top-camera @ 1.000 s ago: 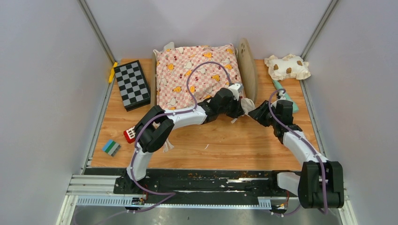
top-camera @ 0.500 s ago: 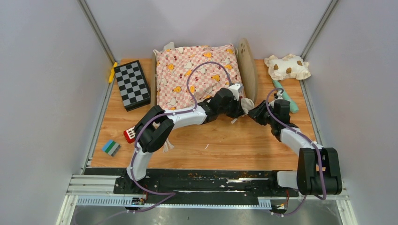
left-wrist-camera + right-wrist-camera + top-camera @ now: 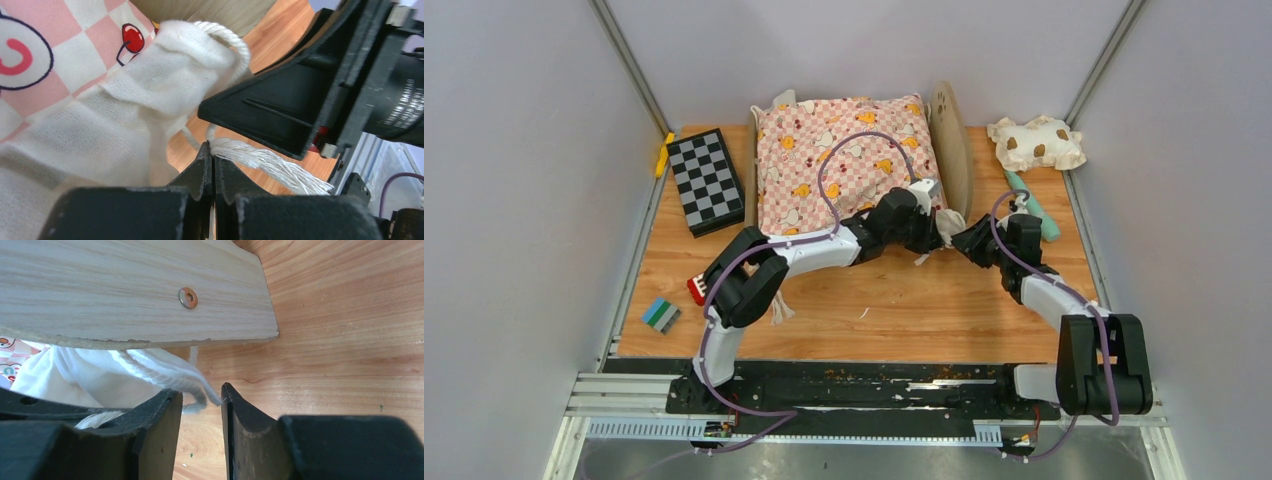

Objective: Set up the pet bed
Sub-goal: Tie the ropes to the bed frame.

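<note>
Left claw (image 3: 210, 156) is pressing its jaws together, pinching a white cord (image 3: 260, 162) right at the tips, with the frayed end fanning out to the right. A bunched white ruffle (image 3: 125, 115) of the pink checkered cushion (image 3: 824, 150) is crowding in on its left side, and a black finger of the right claw (image 3: 200, 392) is hanging just above the cord, close enough to block most of the left wrist view. Right claw is holding its jaws slightly apart; a loop of the same cord is dangling into the gap, brushing one finger without being clamped.

Sweeping across the table (image 3: 924, 310), a yellow piece (image 3: 663, 155) is lying at the far left edge, with a checkerboard box (image 3: 705, 181) just beside it. Nearer the arms, a red block (image 3: 698, 289) and a blue-and-green block (image 3: 661, 314) are sitting beside the left arm's elbow.

Toward the back middle, the pet bed (image 3: 948, 120) is sitting with the cushion filling it, and the left arm is reaching along the bed's near edge while its purple cable is arching over the cushion. Its headboard (image 3: 125, 290) is standing on the right side, with both claws just in front of its near corner. Further right, a teal object (image 3: 1036, 212) is lying partly behind the right arm, and a spotted pillow (image 3: 1036, 143) is resting in the far right corner, well apart from the bed.
</note>
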`<act>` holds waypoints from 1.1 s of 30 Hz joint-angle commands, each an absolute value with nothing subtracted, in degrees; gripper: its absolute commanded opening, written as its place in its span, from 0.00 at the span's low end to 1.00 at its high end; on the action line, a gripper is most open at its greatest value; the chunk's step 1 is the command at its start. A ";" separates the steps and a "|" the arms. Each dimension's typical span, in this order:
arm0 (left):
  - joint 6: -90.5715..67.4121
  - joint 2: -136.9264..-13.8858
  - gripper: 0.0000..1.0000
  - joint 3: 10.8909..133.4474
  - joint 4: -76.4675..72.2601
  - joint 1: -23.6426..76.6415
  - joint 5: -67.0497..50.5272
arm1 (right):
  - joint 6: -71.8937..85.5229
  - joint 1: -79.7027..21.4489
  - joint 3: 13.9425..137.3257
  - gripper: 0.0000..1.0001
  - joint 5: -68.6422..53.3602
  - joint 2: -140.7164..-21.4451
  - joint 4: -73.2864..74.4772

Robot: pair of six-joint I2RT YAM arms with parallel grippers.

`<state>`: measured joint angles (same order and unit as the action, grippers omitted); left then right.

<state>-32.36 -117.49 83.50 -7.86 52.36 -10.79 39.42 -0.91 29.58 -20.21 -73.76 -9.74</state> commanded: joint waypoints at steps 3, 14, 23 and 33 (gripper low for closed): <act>-33.51 -112.87 0.00 82.72 -9.24 52.03 -12.45 | 40.30 -0.53 30.10 0.34 -19.57 -75.56 -14.07; -33.13 -113.82 0.00 83.39 -8.02 51.99 -11.57 | 40.86 -0.53 27.74 0.18 -23.82 -71.51 -17.39; -33.05 -114.58 0.00 85.80 -5.91 52.00 -8.97 | 39.42 -0.53 25.78 0.12 -23.55 -62.14 -11.95; -33.67 -118.72 0.00 92.69 -2.14 51.94 -9.14 | 37.49 -0.53 26.13 0.13 -24.01 -57.20 -10.57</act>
<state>-33.15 -116.77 88.12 -3.64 52.29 -9.50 38.94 -0.67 25.80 -23.14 -57.82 -9.67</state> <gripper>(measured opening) 0.009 0.127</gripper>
